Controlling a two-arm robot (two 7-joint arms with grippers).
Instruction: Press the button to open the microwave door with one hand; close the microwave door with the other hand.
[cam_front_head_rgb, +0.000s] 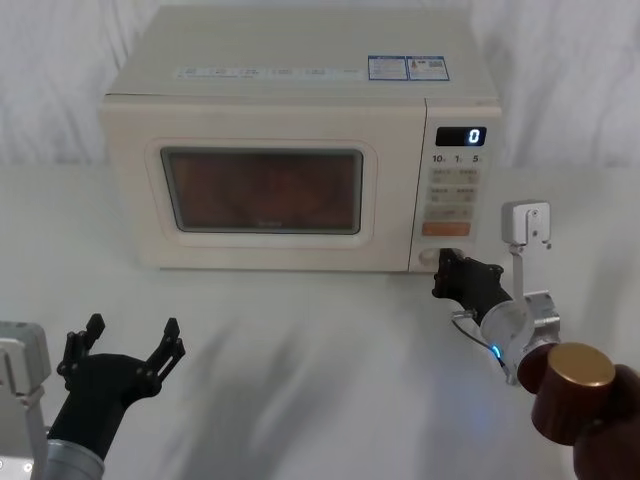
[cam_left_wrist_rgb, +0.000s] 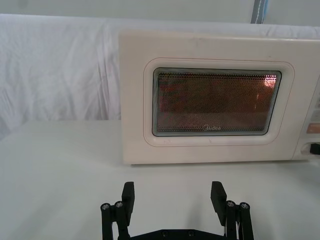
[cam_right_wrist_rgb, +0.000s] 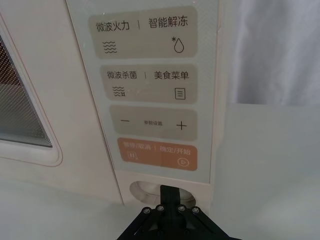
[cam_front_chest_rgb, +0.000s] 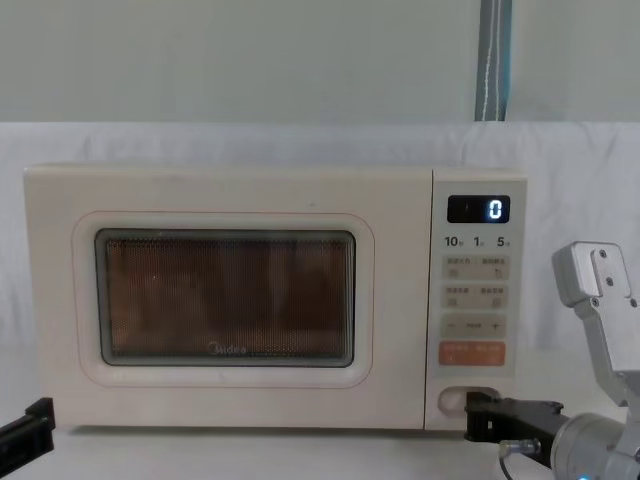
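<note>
The cream microwave door (cam_front_head_rgb: 262, 252) with its dark glass window is flush with the body, and the inside glows reddish (cam_left_wrist_rgb: 215, 102). The button (cam_right_wrist_rgb: 141, 190) is the pale oval at the bottom of the control panel, under the orange key. My right gripper (cam_front_head_rgb: 447, 262) is shut, and its black tip (cam_right_wrist_rgb: 172, 192) rests against the button's right half, also seen from the side (cam_front_chest_rgb: 472, 408). My left gripper (cam_front_head_rgb: 133, 328) hovers open low over the table at the front left, well short of the door (cam_left_wrist_rgb: 135, 115), with nothing between its fingers (cam_left_wrist_rgb: 128, 192).
The control panel (cam_front_chest_rgb: 472, 300) carries beige keys, an orange key (cam_right_wrist_rgb: 156, 154) and a display reading 0 (cam_front_head_rgb: 461, 136). A white cloth hangs behind the table (cam_front_head_rgb: 300, 350) as a backdrop. Open table lies between the left gripper and the microwave.
</note>
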